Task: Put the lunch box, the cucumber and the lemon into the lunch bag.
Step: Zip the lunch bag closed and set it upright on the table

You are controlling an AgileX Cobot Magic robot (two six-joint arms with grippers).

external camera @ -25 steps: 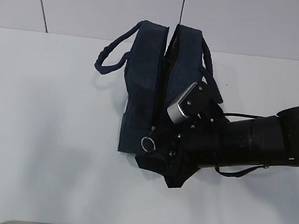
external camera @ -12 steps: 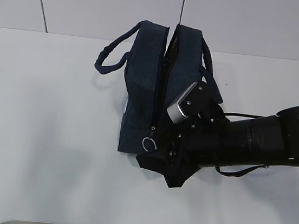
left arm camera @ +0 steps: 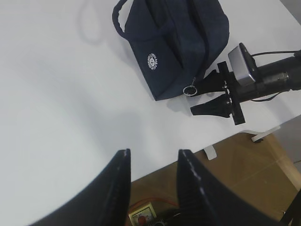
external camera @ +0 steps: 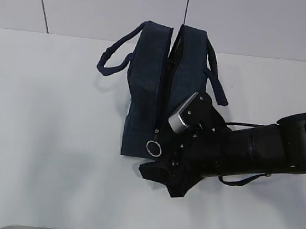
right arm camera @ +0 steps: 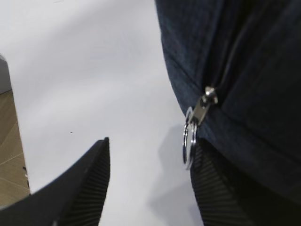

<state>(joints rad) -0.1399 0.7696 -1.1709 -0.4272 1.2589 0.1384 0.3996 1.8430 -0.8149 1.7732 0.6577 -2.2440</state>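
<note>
Exterior: we see the bag (external camera: 147,91) standing on the white desk (external camera: 44,134), its zipper parted along the top, the ring pull (external camera: 153,147) hanging at the near end. Handles loop out to either side. Our right gripper (external camera: 159,177) sits just beside the bag's near right corner, close to the ring; from here we cannot tell how its jaws stand. Lunch box, cucumber and lemon are not in sight.

Left wrist: our left gripper (left arm camera: 153,181) hangs well apart from the bag (left arm camera: 176,42), over bare desk near its edge, jaws partly open and holding nothing. The white logo (left arm camera: 151,61) faces this camera.

Right wrist: the jaws of the right gripper (right arm camera: 146,188) stand open and empty. The ring pull (right arm camera: 189,143) hangs just beside the right finger (right arm camera: 214,193), between the two fingers; contact we cannot tell.
</note>
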